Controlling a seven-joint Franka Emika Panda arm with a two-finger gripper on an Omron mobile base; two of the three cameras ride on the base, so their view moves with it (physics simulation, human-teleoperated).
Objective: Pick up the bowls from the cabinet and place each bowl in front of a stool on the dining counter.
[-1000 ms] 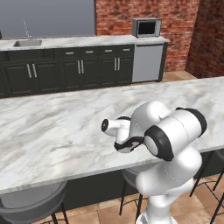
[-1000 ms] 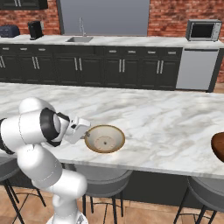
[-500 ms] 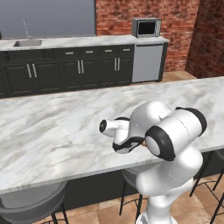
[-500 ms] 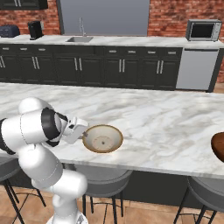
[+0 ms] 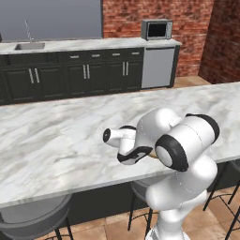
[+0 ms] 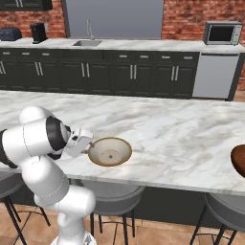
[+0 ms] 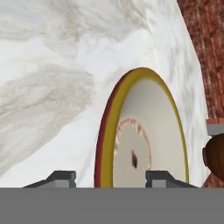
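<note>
The wide cream bowl (image 6: 109,151) with a tan rim sits flat on the dining counter (image 6: 182,139) near its front edge, above a grey stool (image 6: 112,196). My gripper (image 6: 90,147) is at the bowl's left rim. In the hand view the gripper (image 7: 111,178) stands open, its fingertips (image 7: 61,177) wide apart on either side of the rim of the cream bowl (image 7: 148,131) and clear of it. The reddish-brown bowl (image 6: 239,160) rests on the counter at the far right, above another stool (image 6: 225,208). It also shows as a brown bowl (image 7: 215,155) past the cream one.
Behind the dining counter (image 5: 56,140) runs a worktop over black base cabinets (image 6: 134,76), with a sink (image 6: 87,43), a microwave (image 6: 222,32) and a dishwasher (image 6: 214,74). A further stool (image 5: 33,218) stands at the left. My own arm (image 5: 178,150) hides the bowl in the left base view.
The cream bowl and the arm have shifted a little to the left along the counter. The fingers at the bowl's rim now stand apart.
</note>
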